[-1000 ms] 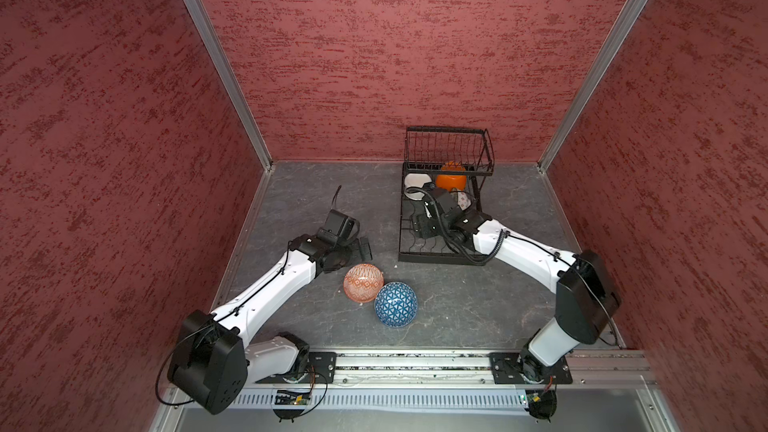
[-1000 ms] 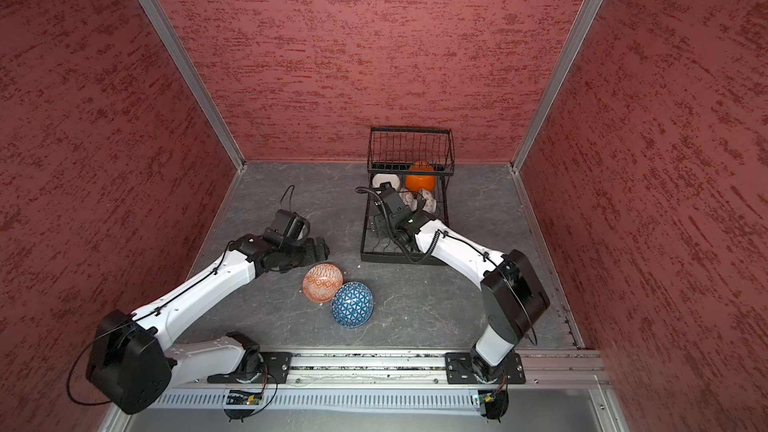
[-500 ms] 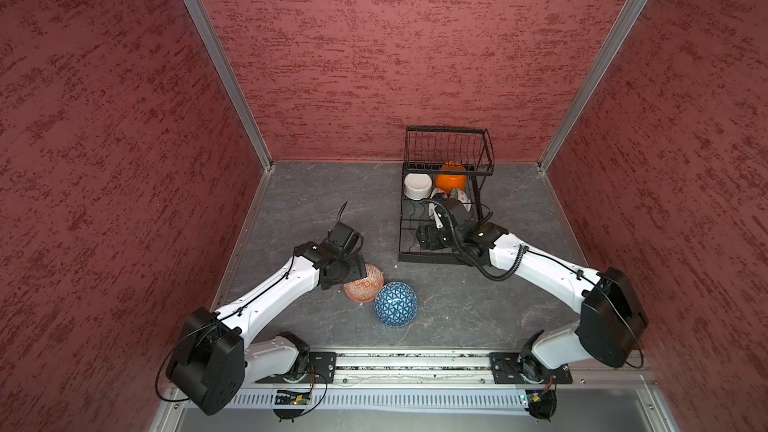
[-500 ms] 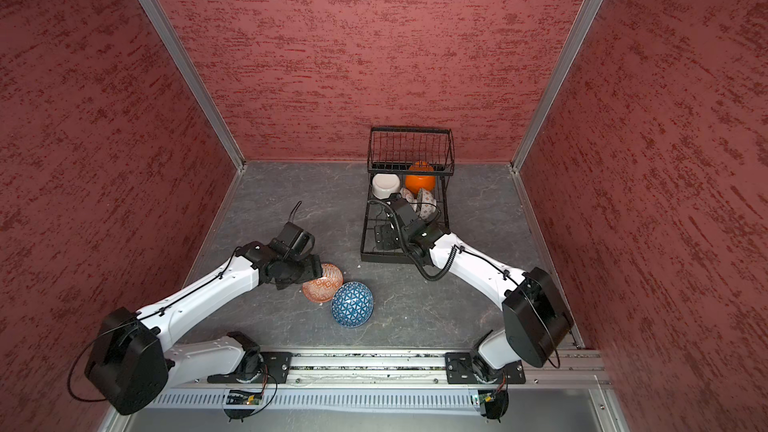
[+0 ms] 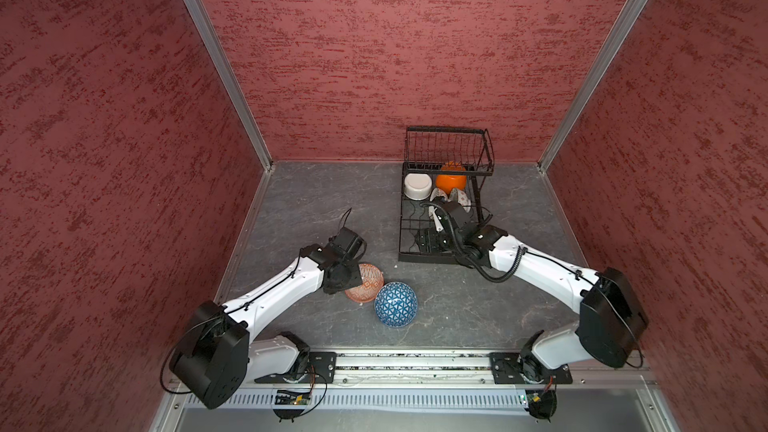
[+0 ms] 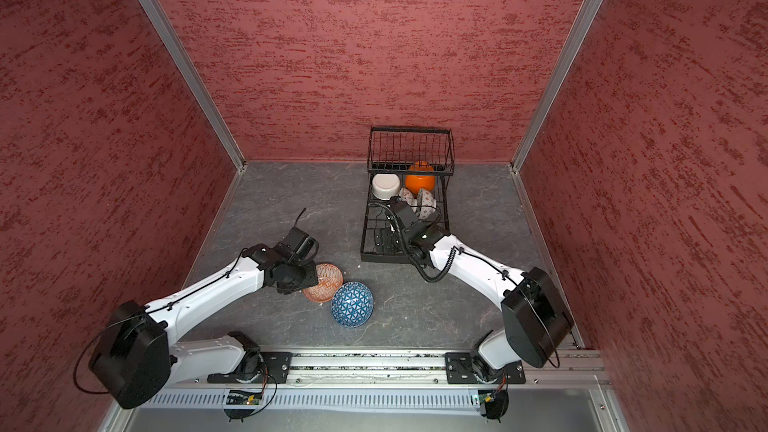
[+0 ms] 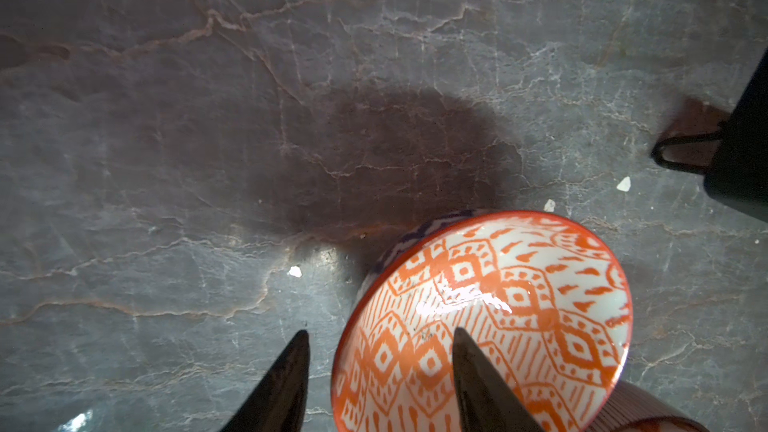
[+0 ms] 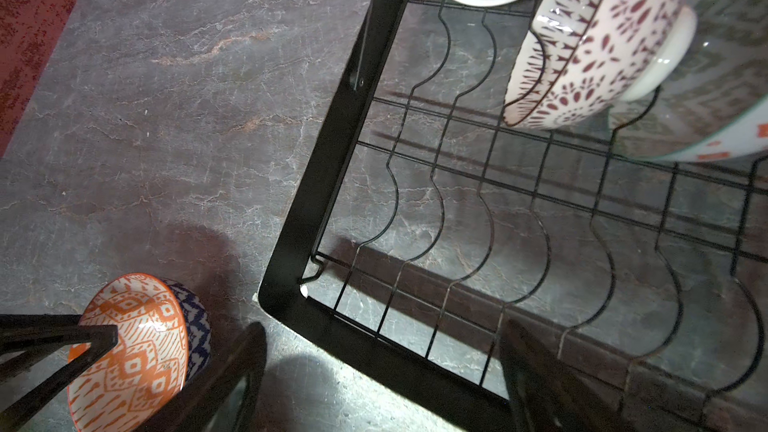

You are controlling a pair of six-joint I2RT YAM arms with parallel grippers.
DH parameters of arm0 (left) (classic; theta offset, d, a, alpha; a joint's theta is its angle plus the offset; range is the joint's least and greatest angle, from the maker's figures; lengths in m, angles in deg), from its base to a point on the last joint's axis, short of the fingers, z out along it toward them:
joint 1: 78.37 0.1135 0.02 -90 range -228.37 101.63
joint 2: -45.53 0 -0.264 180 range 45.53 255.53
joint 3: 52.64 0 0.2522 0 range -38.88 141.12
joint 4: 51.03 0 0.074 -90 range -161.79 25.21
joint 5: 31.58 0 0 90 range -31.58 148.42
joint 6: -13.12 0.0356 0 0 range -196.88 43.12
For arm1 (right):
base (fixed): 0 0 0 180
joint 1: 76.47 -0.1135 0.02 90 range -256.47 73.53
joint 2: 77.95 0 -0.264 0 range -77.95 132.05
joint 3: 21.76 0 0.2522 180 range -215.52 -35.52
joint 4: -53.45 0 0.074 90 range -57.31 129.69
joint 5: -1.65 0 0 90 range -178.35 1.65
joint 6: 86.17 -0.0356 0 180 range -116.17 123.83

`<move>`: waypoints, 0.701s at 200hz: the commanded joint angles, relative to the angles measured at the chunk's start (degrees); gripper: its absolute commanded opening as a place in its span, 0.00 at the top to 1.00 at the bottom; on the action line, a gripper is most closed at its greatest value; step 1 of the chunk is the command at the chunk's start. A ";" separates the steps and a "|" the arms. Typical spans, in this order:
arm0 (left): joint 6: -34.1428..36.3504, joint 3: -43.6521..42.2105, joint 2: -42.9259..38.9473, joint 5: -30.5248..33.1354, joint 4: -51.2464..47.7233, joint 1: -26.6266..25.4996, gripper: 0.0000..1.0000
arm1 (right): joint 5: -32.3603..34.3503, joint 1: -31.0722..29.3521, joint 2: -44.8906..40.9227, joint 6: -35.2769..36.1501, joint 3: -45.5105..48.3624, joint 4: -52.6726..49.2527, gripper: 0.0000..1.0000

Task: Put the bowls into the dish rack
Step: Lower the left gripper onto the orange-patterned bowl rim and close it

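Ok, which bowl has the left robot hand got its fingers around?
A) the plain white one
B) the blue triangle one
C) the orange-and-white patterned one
C: the left gripper has one finger inside and one outside the rim of the orange-and-white patterned bowl; the blue bowl lies beside it.

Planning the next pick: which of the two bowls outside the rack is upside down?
Neither: the blue triangle-patterned bowl sits open side up, and the orange-patterned bowl beside it shows its inside.
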State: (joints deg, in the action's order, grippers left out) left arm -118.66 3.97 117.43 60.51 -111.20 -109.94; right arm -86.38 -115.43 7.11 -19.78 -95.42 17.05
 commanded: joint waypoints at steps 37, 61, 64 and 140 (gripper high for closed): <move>-1.06 -2.13 1.69 0.44 2.45 -0.41 0.69 | -1.18 -0.28 -1.47 -1.07 0.46 1.00 0.07; -1.14 -2.66 1.57 0.49 3.03 -0.45 0.77 | -1.44 -0.24 -1.47 -1.06 0.28 0.92 0.07; -1.11 -2.68 1.51 0.46 3.14 -0.50 0.78 | -1.45 -0.28 -1.40 -1.08 0.27 0.92 0.07; -0.95 -2.51 -0.10 2.96 1.86 -0.24 1.00 | -2.47 -0.36 0.51 -0.91 -0.20 1.19 0.05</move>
State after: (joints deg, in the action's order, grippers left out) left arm -119.77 1.52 118.28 60.29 -108.21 -110.25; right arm -87.47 -115.45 7.13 -20.20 -95.42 17.19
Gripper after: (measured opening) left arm 0.089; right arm 0.950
